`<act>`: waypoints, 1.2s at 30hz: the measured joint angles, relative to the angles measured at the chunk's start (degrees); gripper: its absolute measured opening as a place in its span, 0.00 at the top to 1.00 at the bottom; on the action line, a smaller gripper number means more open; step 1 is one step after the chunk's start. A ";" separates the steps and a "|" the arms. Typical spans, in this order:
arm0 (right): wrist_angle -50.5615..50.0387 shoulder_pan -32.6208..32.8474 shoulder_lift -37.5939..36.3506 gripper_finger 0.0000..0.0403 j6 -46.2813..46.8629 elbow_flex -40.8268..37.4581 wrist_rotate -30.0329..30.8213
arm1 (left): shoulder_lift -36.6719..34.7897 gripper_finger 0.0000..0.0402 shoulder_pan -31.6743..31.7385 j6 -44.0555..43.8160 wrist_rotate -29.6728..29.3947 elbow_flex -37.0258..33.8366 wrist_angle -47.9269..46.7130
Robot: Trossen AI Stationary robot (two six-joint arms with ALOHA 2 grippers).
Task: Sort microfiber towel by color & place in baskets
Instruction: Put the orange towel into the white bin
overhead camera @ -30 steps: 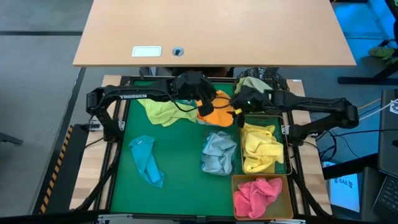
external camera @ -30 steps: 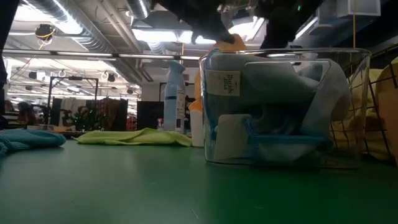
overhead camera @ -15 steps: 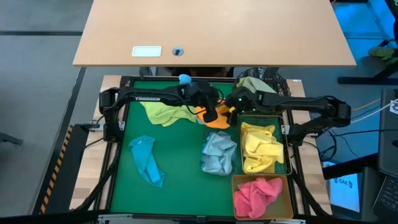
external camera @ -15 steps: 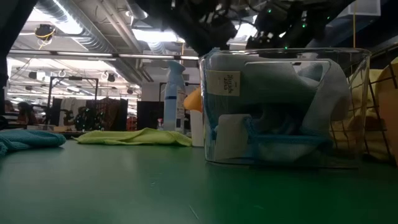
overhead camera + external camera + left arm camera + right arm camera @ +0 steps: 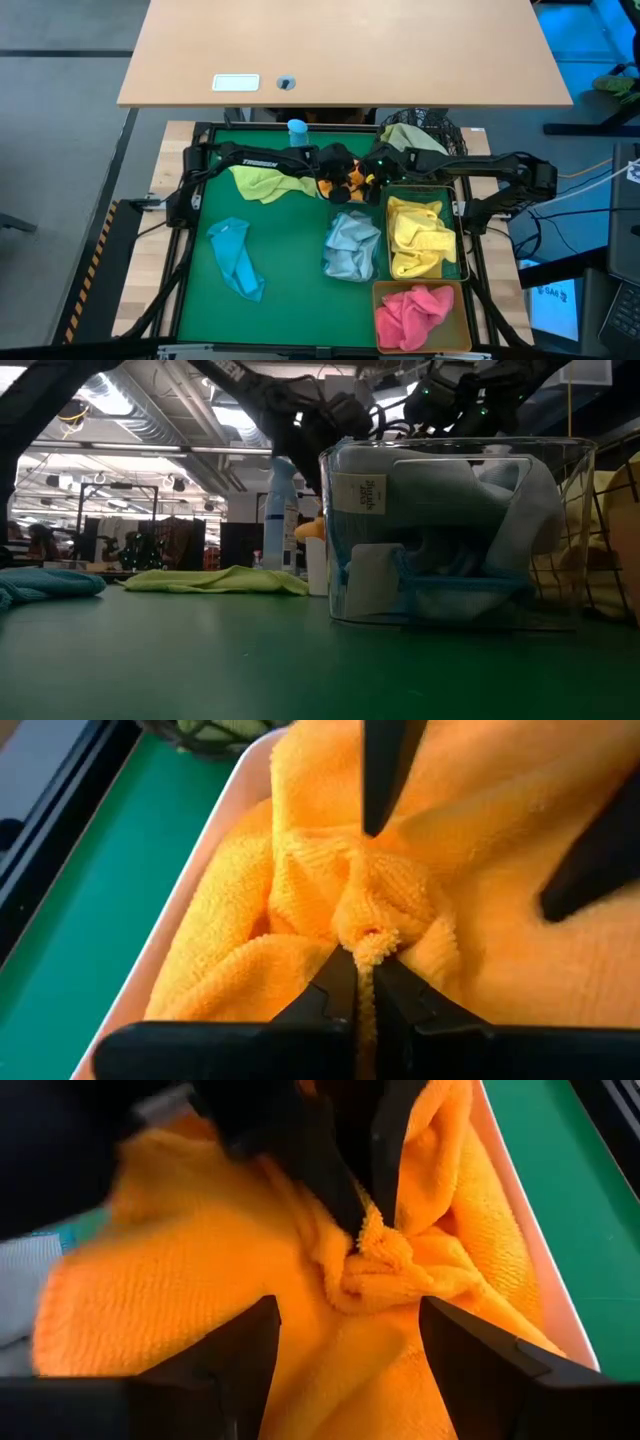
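An orange towel [image 5: 480, 920] lies bunched in the white tub [image 5: 215, 890] at the table's far middle. My left gripper [image 5: 365, 970] is low over the tub and shut on the towel; the high view shows the left gripper [image 5: 345, 182] too. My right gripper [image 5: 350, 1310] is open just beside it, close above the same towel, one finger on either side of the pinched fold. Whether the right fingers touch the cloth, I cannot tell. In the high view the right gripper [image 5: 373, 170] meets the left one over the tub. My left gripper pinches a small raised fold [image 5: 372, 942] near the middle of the orange towel between its two fingers. The fingers come from above, slanting down into the tub. The rest of the towel lies slack in the tub around the fold.
A lime-green towel [image 5: 262, 180] and a teal towel [image 5: 238, 258] lie on the green mat. The clear tub [image 5: 350, 245] holds grey-blue towels, the wire basket [image 5: 420, 235] yellow ones, the amber tub [image 5: 412, 312] pink ones. A black mesh basket [image 5: 415, 135] and a blue-capped bottle [image 5: 297, 128] stand at the far edge.
My left gripper has gone down with the orange towel, which has dropped from hanging in the air into the white tub and bunched there. My right gripper has stayed close by and come down over the towel.
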 joint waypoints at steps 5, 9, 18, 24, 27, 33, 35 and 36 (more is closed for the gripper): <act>0.02 0.00 -0.02 0.40 0.00 0.00 -0.04 | 1.18 0.99 0.78 -0.17 0.39 0.11 0.18; -1.36 0.00 -0.02 0.40 0.03 0.35 -0.05 | 1.44 0.98 1.21 -0.12 0.26 0.11 -0.08; -10.96 0.02 -0.33 0.40 -0.11 5.39 -0.13 | 0.33 0.91 -0.03 -0.42 -0.35 -0.08 -0.28; -15.13 0.07 -0.35 0.40 -0.22 8.52 -0.13 | -2.91 0.85 -1.11 -0.62 -0.48 -0.15 -0.75; -17.11 0.07 -0.35 0.40 -0.22 9.84 -0.13 | -4.71 0.80 -1.11 -0.68 -0.14 -0.15 -0.87; -19.84 0.07 -0.35 0.40 -0.24 11.60 -0.12 | -6.77 0.70 -1.30 -3.16 0.10 -0.15 -1.27; -20.92 0.07 -0.35 0.40 -0.56 11.93 0.01 | -7.70 0.68 -1.35 -3.15 0.03 -0.15 -1.93; -21.36 0.07 -0.39 0.40 -1.06 12.08 0.33 | -8.34 0.67 -1.35 -3.15 0.01 -0.15 -2.29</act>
